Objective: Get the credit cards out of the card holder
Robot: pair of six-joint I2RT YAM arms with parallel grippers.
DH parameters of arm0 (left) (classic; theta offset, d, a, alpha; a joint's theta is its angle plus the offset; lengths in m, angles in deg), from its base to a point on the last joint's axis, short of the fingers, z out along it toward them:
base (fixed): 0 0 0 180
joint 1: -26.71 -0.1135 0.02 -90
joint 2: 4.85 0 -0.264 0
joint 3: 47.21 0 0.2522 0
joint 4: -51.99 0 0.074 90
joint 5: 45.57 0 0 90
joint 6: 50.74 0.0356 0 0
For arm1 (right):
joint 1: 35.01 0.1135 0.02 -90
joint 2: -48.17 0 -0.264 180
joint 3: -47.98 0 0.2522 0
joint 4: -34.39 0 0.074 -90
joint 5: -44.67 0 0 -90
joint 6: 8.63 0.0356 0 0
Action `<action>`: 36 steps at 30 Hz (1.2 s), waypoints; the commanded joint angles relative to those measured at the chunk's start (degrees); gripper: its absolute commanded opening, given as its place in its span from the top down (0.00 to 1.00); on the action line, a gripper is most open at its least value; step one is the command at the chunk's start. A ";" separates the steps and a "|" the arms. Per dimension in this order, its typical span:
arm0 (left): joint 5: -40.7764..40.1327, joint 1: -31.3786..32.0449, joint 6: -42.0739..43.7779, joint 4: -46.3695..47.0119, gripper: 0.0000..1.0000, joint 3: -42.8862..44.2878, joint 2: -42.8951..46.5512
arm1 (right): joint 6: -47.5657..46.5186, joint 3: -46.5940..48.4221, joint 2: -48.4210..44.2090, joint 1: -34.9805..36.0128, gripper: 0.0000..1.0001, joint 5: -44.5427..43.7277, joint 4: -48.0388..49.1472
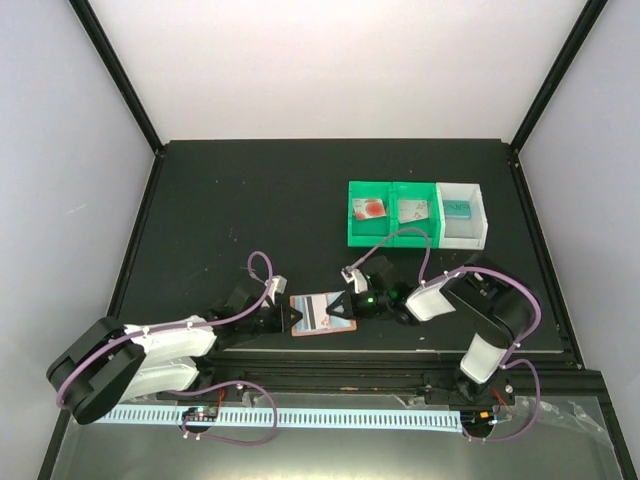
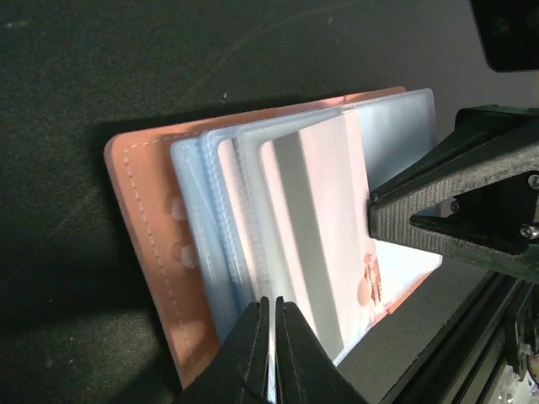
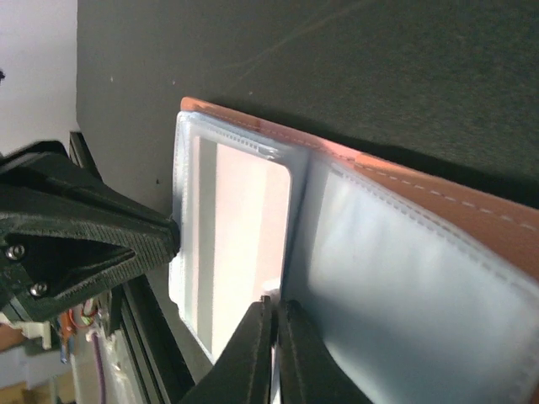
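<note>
Counted three bins in a row at the far right of the table [image 1: 230, 200]: left green bin [image 1: 368, 237], middle green bin [image 1: 412, 237] and white bin [image 1: 466, 238], set wall against wall. Saw in the left green bin a whitish card with reddish marks [image 1: 370, 208]. Saw in the middle one a pale card [image 1: 413, 209], and in the white one a teal flat thing [image 1: 458, 207], too small to tell more.

Found the card holder [image 1: 322, 314] lying open near the front edge of the table, between the two grippers and well apart from the bins. Noted a salmon-pink outer cover with a stitched border and, fanned upon it, several pale blue-grey clear pockets. Made out in the uppermost pocket a whitish card with a grey stripe [image 2: 307, 244] along its length and a reddish mark near one corner, not yet out of the holder.

Saw the left gripper [image 2: 271, 310] with fingers pressed together, pinching the near edge of the pockets. Saw the right gripper [image 3: 274, 310] likewise closed tight over the inner part of the holder, on the rim of the pocket with the striped card. Could not tell whether the card itself was caught there.
</note>
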 commanded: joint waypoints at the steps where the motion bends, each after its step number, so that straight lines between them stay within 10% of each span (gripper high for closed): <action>1: -1.42 0.31 -0.22 -0.08 0.95 -0.44 0.03 | -0.82 -0.22 -0.43 -0.41 0.89 -1.85 -0.32; 36: -6.15 1.55 -0.19 -7.56 0.98 1.78 -2.11 | -3.85 -2.49 -4.16 -4.99 0.99 -1.31 -4.46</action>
